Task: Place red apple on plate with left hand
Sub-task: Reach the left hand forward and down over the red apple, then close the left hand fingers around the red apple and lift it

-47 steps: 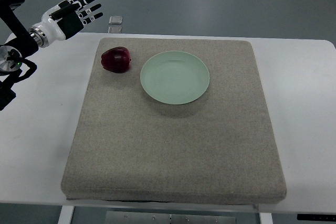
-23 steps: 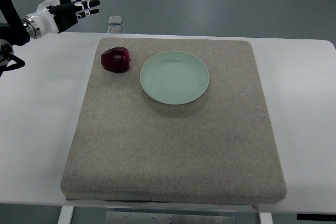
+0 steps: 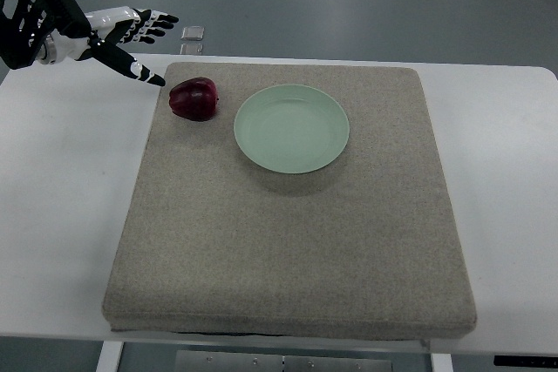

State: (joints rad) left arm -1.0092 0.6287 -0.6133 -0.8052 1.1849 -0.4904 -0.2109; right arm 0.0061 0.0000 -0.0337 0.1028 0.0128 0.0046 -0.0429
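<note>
While the red apple (image 3: 193, 98) is lying on the grey mat (image 3: 288, 215) just left of the green plate (image 3: 291, 128), apart from it, the left hand (image 3: 122, 34) is hovering to the apple's far left, fingers spread and holding nothing.

A big white table (image 3: 61, 215) with rounded corners filled most of the view. A thick, square, grey-brown cloth mat (image 3: 288, 241) lay on the middle of it, reaching close to the table's near and far edges and leaving white strips at the left and right edges. Past the far edge was a grey floor (image 3: 349, 6). A small shiny square thing (image 3: 193, 33) lay on that floor.
</note>
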